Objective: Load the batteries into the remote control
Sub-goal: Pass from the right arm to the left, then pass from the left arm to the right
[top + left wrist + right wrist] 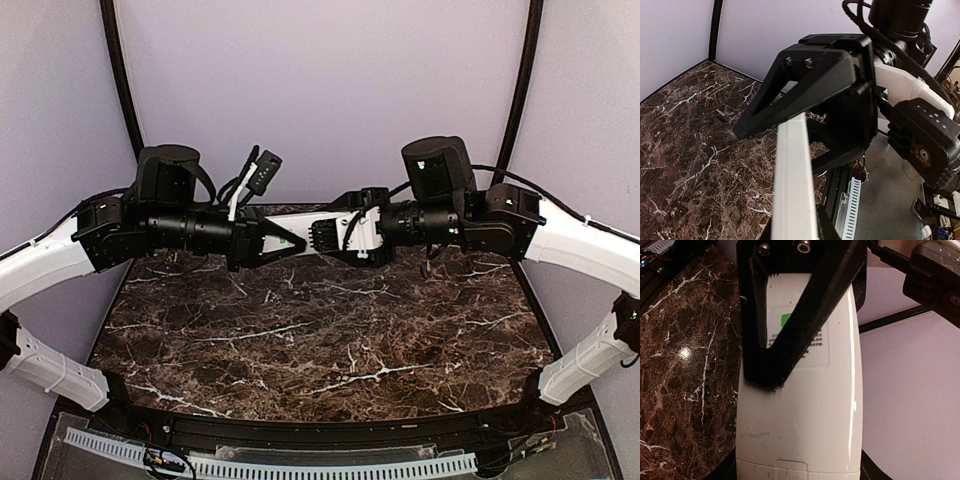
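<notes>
Both arms meet above the far middle of the marble table, holding the white remote control (pixel 310 222) in the air between them. My right gripper (pixel 797 467) is shut on its two long sides at one end; the labelled back face (pixel 805 405) fills the right wrist view. My left gripper (pixel 795 222) is clamped across the remote's thin edge (pixel 794 170), and one of its black fingers (pixel 790 335) lies flat on the back face. In the top view the left gripper (pixel 290 243) and right gripper (pixel 335 238) almost touch. One small bluish battery (pixel 721 116) lies on the table.
The dark marble table (pixel 320 340) is walled by pale purple panels at the back and sides. A white slotted cable duct (pixel 300 465) runs along the near edge, below the arm bases. The left arm's black wrist camera (pixel 262 172) sticks up on its white mount.
</notes>
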### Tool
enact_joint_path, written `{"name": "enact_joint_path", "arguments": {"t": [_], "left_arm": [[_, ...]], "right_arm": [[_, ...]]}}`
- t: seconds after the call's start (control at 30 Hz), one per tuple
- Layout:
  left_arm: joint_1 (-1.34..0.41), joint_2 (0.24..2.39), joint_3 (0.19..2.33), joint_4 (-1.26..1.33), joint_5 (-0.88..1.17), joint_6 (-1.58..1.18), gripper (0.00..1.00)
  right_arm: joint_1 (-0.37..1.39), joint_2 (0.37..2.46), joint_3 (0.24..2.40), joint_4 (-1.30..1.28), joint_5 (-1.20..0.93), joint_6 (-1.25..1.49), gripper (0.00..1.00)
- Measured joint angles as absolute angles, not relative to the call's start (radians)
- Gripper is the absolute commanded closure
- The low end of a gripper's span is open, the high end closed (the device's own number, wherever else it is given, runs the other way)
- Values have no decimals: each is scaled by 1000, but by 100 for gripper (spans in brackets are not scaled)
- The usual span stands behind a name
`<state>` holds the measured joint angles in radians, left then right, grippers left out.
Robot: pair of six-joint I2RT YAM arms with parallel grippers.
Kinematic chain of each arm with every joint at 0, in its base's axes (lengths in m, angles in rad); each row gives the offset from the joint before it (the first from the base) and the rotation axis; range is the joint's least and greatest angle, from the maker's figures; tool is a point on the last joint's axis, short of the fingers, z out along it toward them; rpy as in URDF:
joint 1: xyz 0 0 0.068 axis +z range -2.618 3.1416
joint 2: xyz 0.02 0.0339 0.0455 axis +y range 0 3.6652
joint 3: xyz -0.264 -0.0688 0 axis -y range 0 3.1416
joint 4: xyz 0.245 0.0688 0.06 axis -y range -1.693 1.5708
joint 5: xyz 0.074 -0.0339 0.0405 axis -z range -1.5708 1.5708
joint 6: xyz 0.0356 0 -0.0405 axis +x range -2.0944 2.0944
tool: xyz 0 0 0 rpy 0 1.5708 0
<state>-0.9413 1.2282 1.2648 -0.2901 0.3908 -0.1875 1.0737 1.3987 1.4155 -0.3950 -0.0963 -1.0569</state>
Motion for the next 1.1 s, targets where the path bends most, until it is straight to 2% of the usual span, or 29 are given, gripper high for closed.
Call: {"name": "enact_joint_path", "arguments": {"t": [0.07,0.1,0.13,0.23,0.5,0.63,0.8,0.93,1.1], "left_arm": [[-939,1228,1262,-284,394,-221,100],[-934,1227,1262,-277,401,-226,100],[-933,1224,1260,-273,402,-230,100],[-934,1203,1232,-241,395,-223,100],[-936,1078,1021,44,235,-135,100],[-936,1046,950,189,208,-107,100],[-936,1047,926,298,237,-101,100],[-936,1047,918,344,281,-109,100],[-938,1048,908,386,333,-121,100]], "right_arm": [[1075,1398,1417,-379,-80,-1087,62],[1076,1398,1417,-367,-76,-1091,51],[1077,1398,1417,-363,-76,-1090,35],[1078,1397,1414,-344,-83,-1033,3],[950,1372,1418,-260,-317,-548,1],[913,1372,1410,-187,-468,-324,7],[908,1377,1404,-97,-604,-116,25],[908,1404,1429,-73,-673,-15,57],[904,1417,1436,-48,-719,57,81]]}}
